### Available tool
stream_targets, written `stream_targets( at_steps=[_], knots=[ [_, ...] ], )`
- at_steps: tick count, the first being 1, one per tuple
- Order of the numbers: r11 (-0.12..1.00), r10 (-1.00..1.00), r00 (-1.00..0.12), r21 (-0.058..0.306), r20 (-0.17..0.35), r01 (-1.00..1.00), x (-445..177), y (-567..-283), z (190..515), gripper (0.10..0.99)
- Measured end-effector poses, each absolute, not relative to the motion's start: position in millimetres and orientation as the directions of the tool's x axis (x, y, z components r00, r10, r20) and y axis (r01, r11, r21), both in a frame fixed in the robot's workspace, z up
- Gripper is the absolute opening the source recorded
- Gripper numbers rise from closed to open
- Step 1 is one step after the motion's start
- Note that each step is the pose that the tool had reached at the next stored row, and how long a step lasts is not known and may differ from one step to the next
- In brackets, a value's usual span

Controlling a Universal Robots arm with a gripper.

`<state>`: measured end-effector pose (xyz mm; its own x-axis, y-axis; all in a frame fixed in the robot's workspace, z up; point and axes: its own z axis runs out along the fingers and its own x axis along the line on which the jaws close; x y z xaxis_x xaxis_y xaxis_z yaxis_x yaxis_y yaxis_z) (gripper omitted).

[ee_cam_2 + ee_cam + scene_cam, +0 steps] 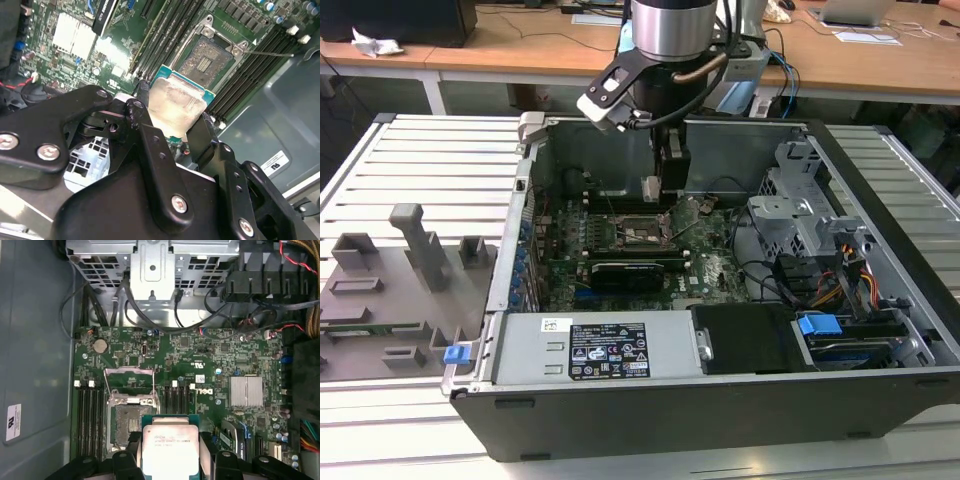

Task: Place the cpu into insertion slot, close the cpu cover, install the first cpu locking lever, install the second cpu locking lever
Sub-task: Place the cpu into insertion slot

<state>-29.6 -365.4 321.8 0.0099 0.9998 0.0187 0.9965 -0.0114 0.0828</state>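
Exterior view puts the claw (665, 190) low inside the open computer case (620, 400), over the far part of the motherboard (705, 265); the case sits on a slatted bench (420, 150). In both wrist views we see it clamped on the cpu (170, 450) by two opposite edges, hanging above the board just beside the insertion slot (127, 422) and not yet in it. The slot lies bare; the cpu cover (131, 400) stands swung open. We judge that all four steps remain: seating the chip, closing the cover, setting both locking levers (270, 52).
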Motion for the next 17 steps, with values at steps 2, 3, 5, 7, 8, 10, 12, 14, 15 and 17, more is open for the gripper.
stream_targets(
  at_steps=[2,3,5,7,8,10,12,14,15,17],
  knots=[
    [-0.029,0.999,0.028,0.083,0.019,0.996,-30,-365,321,0.541],
    [-0.044,0.999,0.043,0.083,0.019,0.996,-30,-365,321,0.541],
    [-0.049,0.999,0.048,0.083,0.018,0.995,-30,-365,320,0.541],
    [-0.049,0.999,0.048,0.083,0.018,0.995,-30,-365,320,0.541],
    [-0.049,0.999,0.048,0.083,0.018,0.995,-30,-364,319,0.541],
    [-0.051,0.999,0.05,0.083,0.018,0.995,-30,-362,317,0.541],
    [-0.051,0.999,0.05,0.083,0.018,0.995,-31,-360,310,0.541],
    [-0.035,0.999,0.033,0.083,0.018,0.996,-31,-360,307,0.541],
    [-0.01,1.0,0.008,0.083,0.02,0.997,-31,-359,304,0.541],
    [-0.001,1.0,-0.001,0.083,0.021,0.997,-33,-359,302,0.541]
  ],
)
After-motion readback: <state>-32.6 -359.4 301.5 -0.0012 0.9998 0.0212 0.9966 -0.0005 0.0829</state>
